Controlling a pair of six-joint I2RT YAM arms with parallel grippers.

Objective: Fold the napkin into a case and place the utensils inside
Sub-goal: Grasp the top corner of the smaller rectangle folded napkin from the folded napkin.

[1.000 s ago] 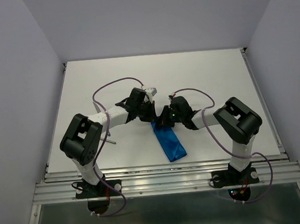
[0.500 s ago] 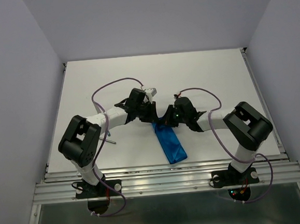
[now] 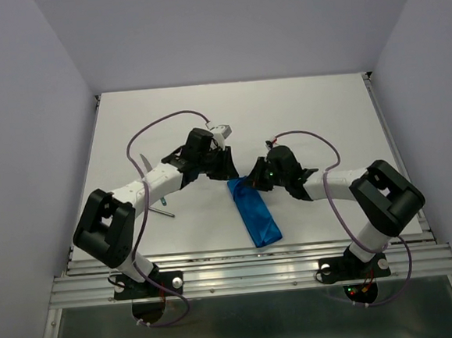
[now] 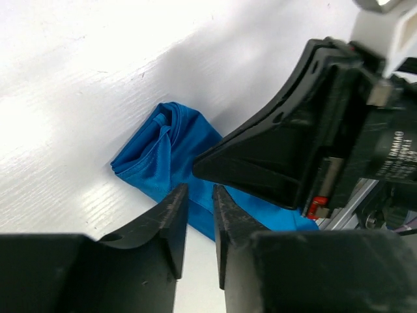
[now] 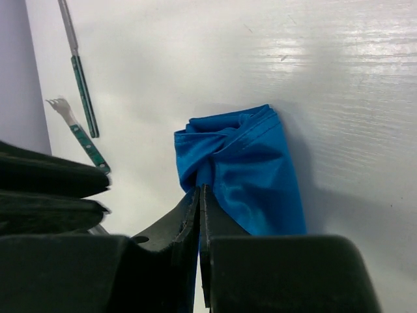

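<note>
Near the middle of the worktop's near edge lies the folded case [image 3: 254,214]; we see the left gripper [image 4: 197,192], jaws newly parted, drawn back from it, the right gripper [image 5: 199,190] pinching its far end, the utensils [image 5: 85,98] still outside

"DAMIAO" on right arm's motor housing [image 4: 396,154]

We're in a robotics lab test cell here: a bare white table [image 3: 315,107] boxed in by plain pale walls [image 3: 18,115], an aluminium rail [image 3: 250,273] running along the near edge, the left arm [image 3: 145,183] and right arm [image 3: 333,184] bolted down side by side, purple cables [image 3: 164,127] looping loose over the top
</note>
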